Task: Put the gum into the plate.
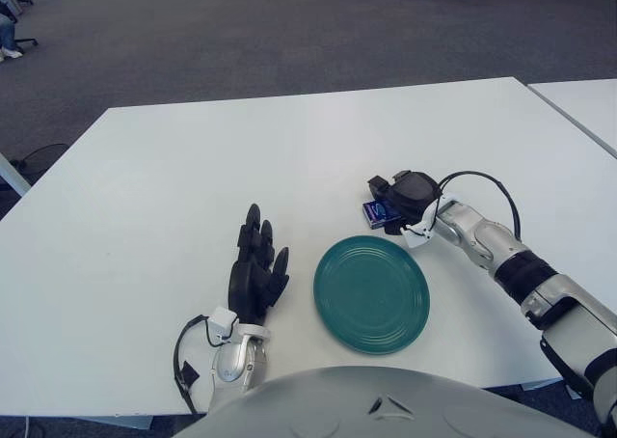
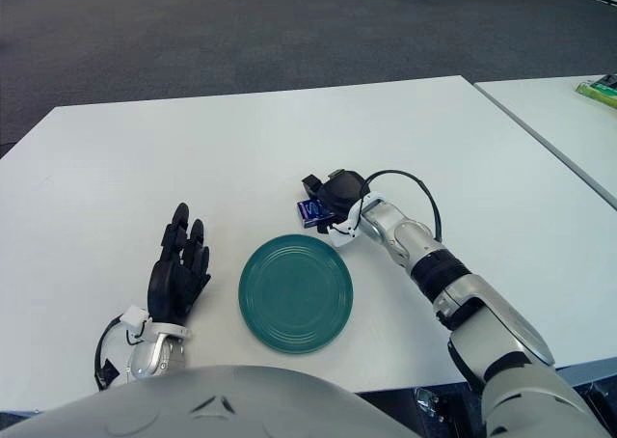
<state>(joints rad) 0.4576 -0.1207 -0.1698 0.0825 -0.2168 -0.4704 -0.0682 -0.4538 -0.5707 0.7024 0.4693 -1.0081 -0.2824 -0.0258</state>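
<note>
A small blue gum pack (image 1: 378, 214) is held in my right hand (image 1: 397, 201), whose black fingers are curled around it just beyond the far right rim of the green plate (image 1: 371, 293). The pack rests on the white table (image 1: 193, 168). Only the pack's left end shows; the rest is hidden by the fingers. My left hand (image 1: 256, 269) shows left of the plate with its fingers stretched out, holding nothing.
A second white table (image 1: 583, 105) stands to the right across a narrow gap, with a green item (image 2: 600, 91) on it. Dark carpet lies beyond the table's far edge.
</note>
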